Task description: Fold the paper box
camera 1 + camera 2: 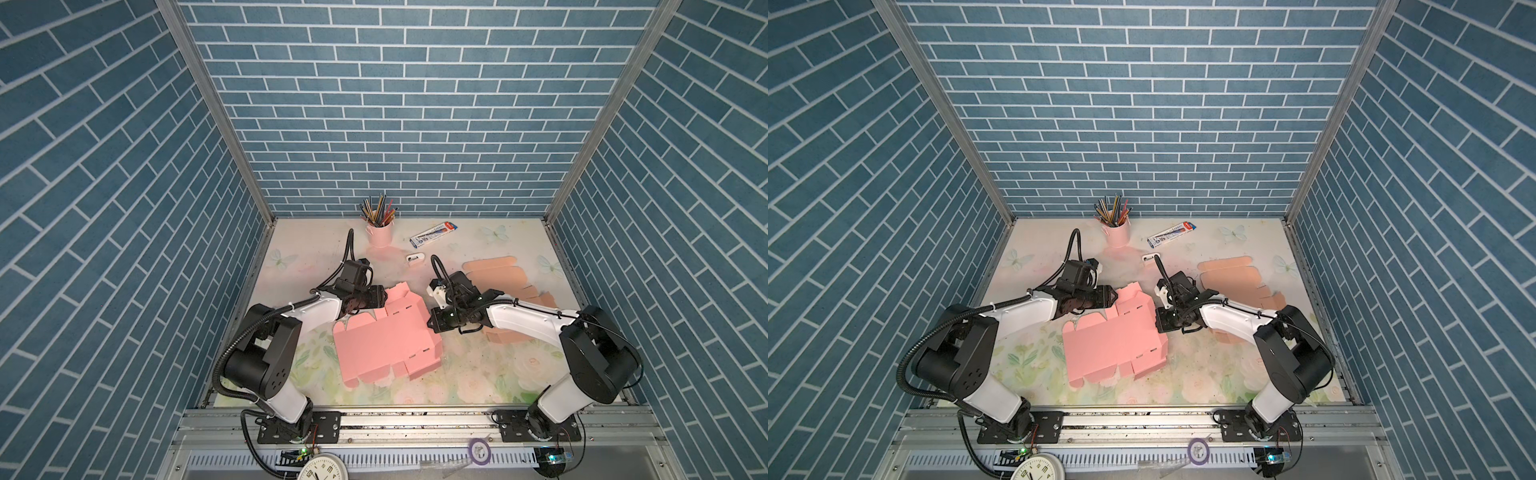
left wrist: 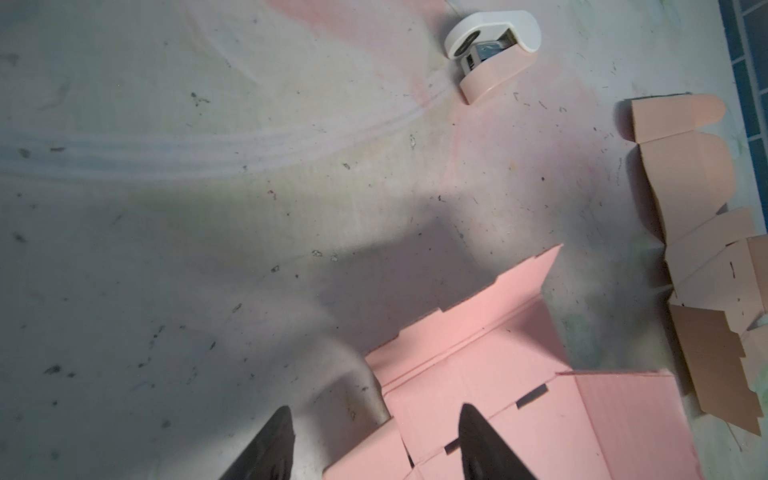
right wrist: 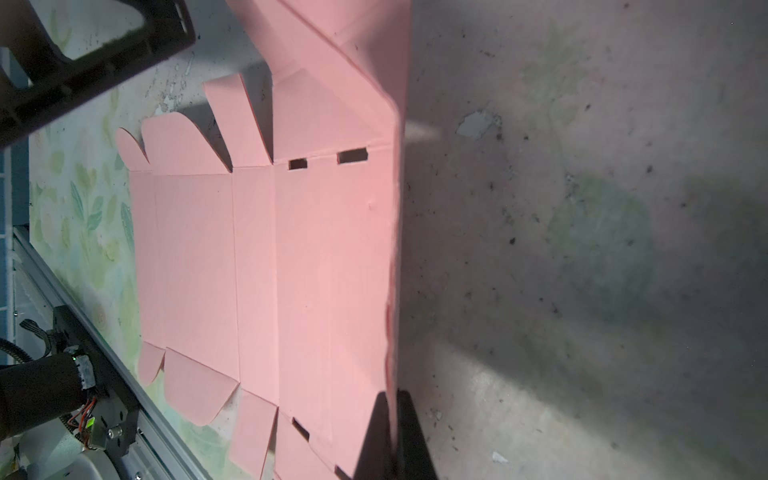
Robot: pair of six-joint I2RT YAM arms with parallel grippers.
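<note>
Now, on the left we have the left end effector (image 2: pixel 376 410) at the far left corner of the paper box (image 1: pixel 386 340). Its jaws are spread wide and gripping nothing, one finger over bare table (image 1: pixel 478 374) and its mate over pink card. The box itself lies mid-table as a mostly flat pink blank, its right-hand panel creased upward. Behind it, by the back wall, stands a pink cup of pencils (image 1: pixel 379 235), then a blue-and-white pencil carton (image 1: pixel 433 233) and a small white-and-pink gadget (image 1: pixel 414 258), all well apart from the card. Over on the right, the right end effector (image 3: pixel 392 395) is pinched tight on that raised edge of the box. Just beyond that arm sits a stack of tan blanks (image 1: pixel 496 272), and the arm covers its middle. We can't make out what the gadget is, and the clock (image 1: pixel 322 467) is cut off at the bottom of the top view. Open floral table runs in front of the box toward the front rail, while the side walls stand near both arms' elbows.
</note>
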